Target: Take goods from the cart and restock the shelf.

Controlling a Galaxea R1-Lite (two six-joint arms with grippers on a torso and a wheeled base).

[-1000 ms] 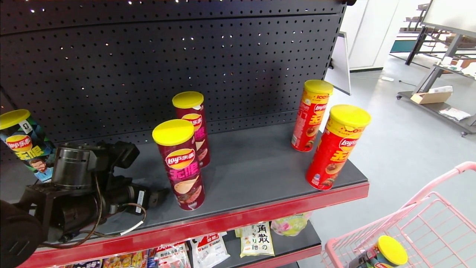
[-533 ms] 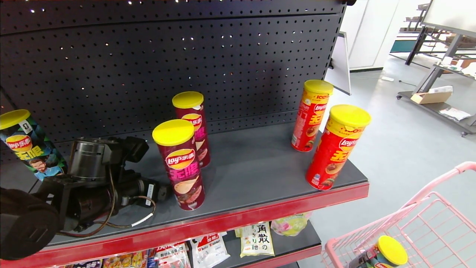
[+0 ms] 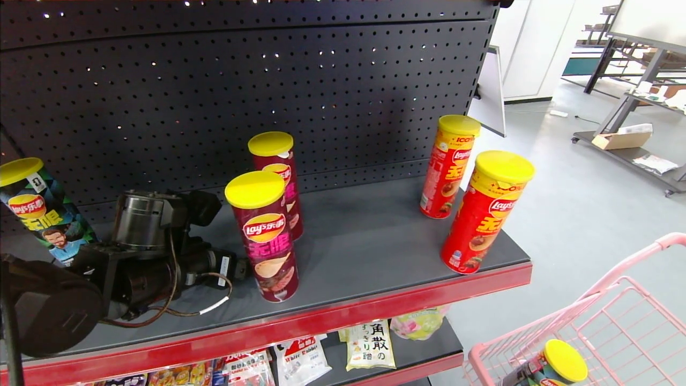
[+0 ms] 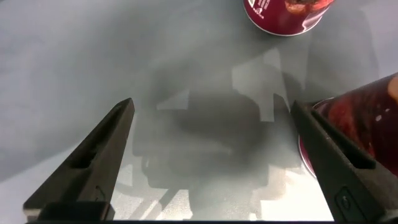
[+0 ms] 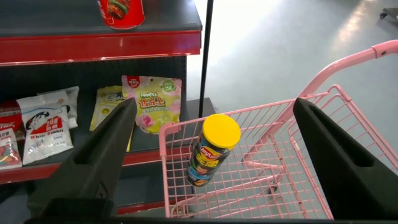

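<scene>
Where it stands on the matte grey shelf (image 3: 364,252), maroon can (image 3: 265,241) meets left gripper (image 4: 211,109)

Glossy cylinder, flat yellow plastic lid (image 3: 254,188). Black fingers (image 4: 99,162) lie low, spread wide, one touching its side. Right gripper (image 5: 214,102) hangs spread above the pink wire cart (image 5: 382,48)

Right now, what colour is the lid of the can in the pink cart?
Yellow. The lid shows best in the right wrist view.

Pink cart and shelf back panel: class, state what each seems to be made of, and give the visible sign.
The pink cart looks like coated metal wire: thin rods in a grid, evenly pink. The shelf back panel seems painted sheet metal: flat, dark, matt, with rows of punched holes.
</scene>
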